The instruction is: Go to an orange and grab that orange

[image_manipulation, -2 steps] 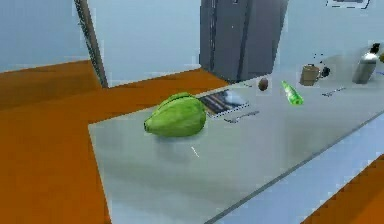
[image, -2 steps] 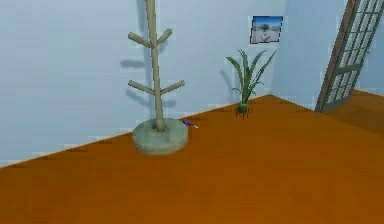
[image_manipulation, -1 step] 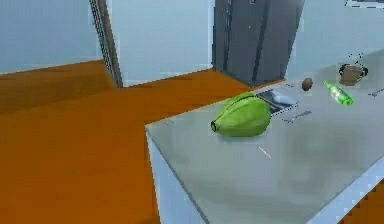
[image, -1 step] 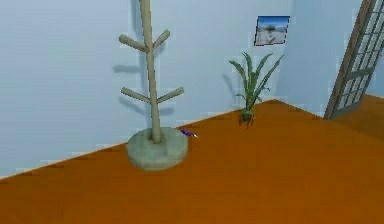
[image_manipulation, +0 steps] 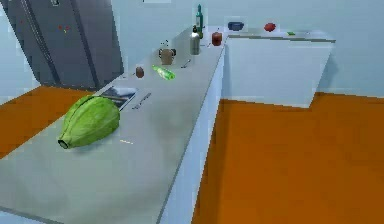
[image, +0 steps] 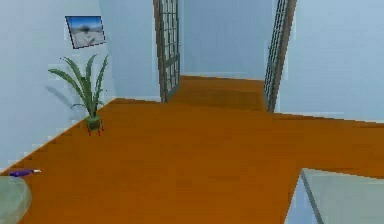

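Floor [image: 200, 150]: orange-brown, wood-look, smooth, with a faint sheen.
Walls [image: 340, 50]: pale blue, flat matt.
Double doors [image: 168, 45]: dark frames with glazed, gridded panes.
Long counter [image_manipulation: 130, 150]: pale grey top, smooth, matt and stone-like; plain white side panels.
Refrigerator [image_manipulation: 70, 40]: dark grey, metal-look, with a dull sheen.
Leafy green vegetable [image_manipulation: 92, 120]: ribbed and slightly glossy.
Bottle [image_manipulation: 198, 20]: dark, glass-like and glossy.
Far counter [image_manipulation: 280, 65]: white, smooth, matt.

Light is bright, soft and even in both views. The plant [image: 84, 82] casts a faint grey shadow on the wall [image: 28, 105] beside it. The door frame [image: 281, 55] leans in the picture only.
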Available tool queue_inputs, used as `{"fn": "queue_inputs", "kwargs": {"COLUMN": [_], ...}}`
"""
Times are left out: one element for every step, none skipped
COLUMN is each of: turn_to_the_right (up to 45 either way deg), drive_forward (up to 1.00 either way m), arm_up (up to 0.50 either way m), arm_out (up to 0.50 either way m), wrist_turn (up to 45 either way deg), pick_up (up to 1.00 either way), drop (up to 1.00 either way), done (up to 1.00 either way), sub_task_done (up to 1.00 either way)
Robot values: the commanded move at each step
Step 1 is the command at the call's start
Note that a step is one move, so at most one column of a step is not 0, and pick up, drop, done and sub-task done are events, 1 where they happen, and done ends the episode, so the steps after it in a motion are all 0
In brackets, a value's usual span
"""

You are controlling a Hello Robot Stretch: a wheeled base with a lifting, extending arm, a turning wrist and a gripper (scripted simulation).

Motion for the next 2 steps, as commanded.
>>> {"fn": "queue_inputs", "kwargs": {"turn_to_the_right": [12.0, 0.0], "drive_forward": [0.00, 0.80], "arm_up": [0.00, 0.00], "arm_out": [0.00, 0.00], "wrist_turn": [0.0, 0.0], "pick_up": [0.00, 0.00], "drop": [0.00, 0.00], "done": [0.00, 0.00], "sub_task_done": [0.00, 0.00]}}
